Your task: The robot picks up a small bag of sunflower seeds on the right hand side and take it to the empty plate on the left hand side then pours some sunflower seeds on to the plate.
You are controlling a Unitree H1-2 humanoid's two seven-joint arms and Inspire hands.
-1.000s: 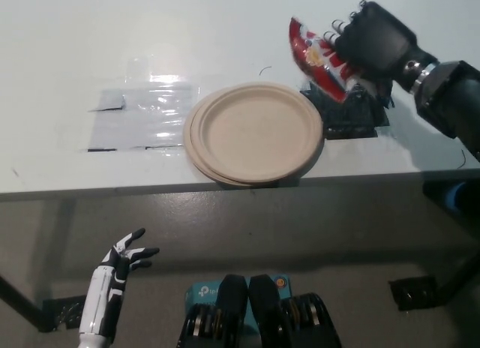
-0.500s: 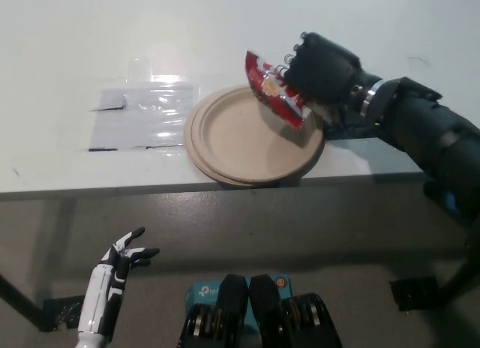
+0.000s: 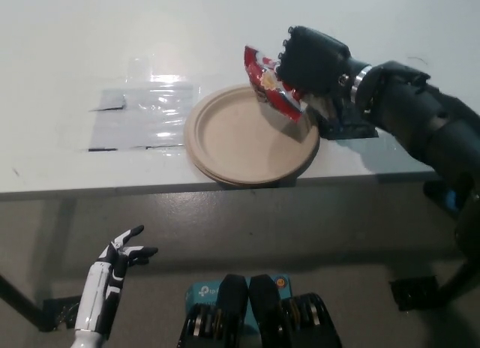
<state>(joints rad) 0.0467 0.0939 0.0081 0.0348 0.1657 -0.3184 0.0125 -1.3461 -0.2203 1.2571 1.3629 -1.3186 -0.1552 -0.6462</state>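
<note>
black right hand (image 3: pixel 311 59) is clamped round a small seed bag (image 3: pixel 268 84), red w/ white and yellow print, crinkly and tilted, held over the far right rim of the tan plate (image 3: pixel 240 138) on the white desk (image 3: pixel 75 33). white left hand (image 3: pixel 120 259) rests low at left, below desk edge, fingers spread, holding nothing.

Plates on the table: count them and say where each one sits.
1 for certain: a tan plate at the table's front edge, under the seed bag held by the right hand. Its doubled rim hints at a second stacked beneath, mostly hidden.
</note>
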